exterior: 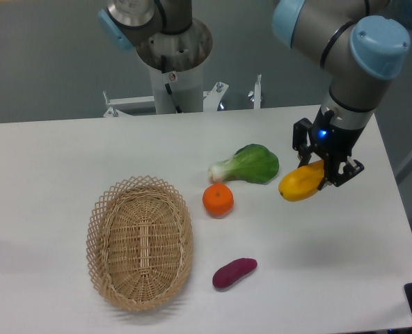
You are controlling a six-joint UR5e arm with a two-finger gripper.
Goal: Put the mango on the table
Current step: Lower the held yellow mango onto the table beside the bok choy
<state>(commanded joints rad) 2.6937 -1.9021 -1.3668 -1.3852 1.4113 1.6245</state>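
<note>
Right now the gripper has its jaws closed on the mango, gripping it at its upper right end. The mango's long axis runs from the jaws down and to the left, so most of the fruit sticks out past the fingers. In the view it hangs just right of the bok choy, close to it but apart.

The mango's underside does not touch the table yet; no clear shadow shows beneath it, and it is held well above the surface.

The move to come, as I judge it, is a long lowering before the release. What matters is that the free end of the mango points down and left, passing below the bok choy, so any low drift toward the bok choy would bump the leaves. Away from the bok choy, to the right and toward the front, there is bare white table up to the right edge, which is not far off. The orange lies below and left of the bok choy, the sweet potato farther down, and the basket well away to the left; none of these crowd the drop.
</note>
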